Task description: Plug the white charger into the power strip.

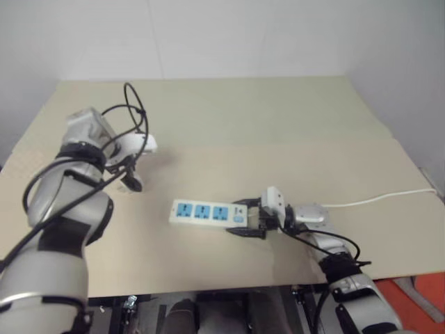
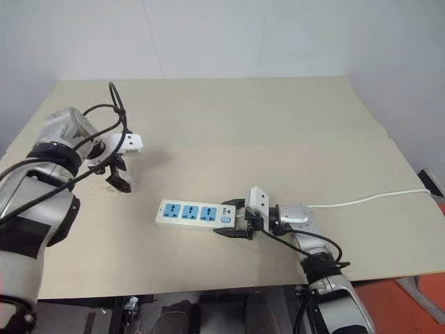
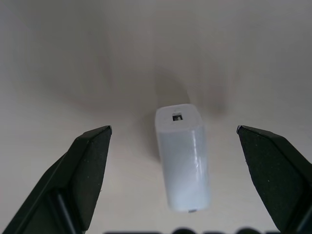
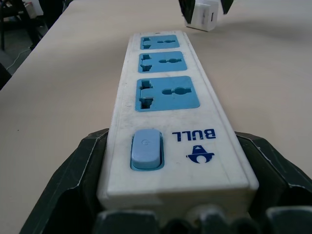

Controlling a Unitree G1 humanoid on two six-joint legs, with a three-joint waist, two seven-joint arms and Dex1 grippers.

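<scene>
The white charger (image 3: pixel 183 165) lies on its side on the table, directly under my left gripper (image 3: pixel 174 128). That gripper points steeply down and is open, with one black finger (image 3: pixel 90 170) on each side of the charger and not touching it. The power strip (image 1: pixel 201 212) lies flat near the table's front, its three blue sockets (image 4: pixel 168 92) facing up. My right gripper (image 1: pixel 245 219) is shut on the strip's switch end, a finger against each long side. From the right wrist view the charger (image 4: pixel 204 19) sits beyond the strip's far end.
The strip's thin white cord (image 1: pixel 375 200) runs right across the beige table (image 1: pixel 278 125) and off its right edge. The table's front edge (image 1: pixel 229 282) is close below the strip. A white wall stands behind the table.
</scene>
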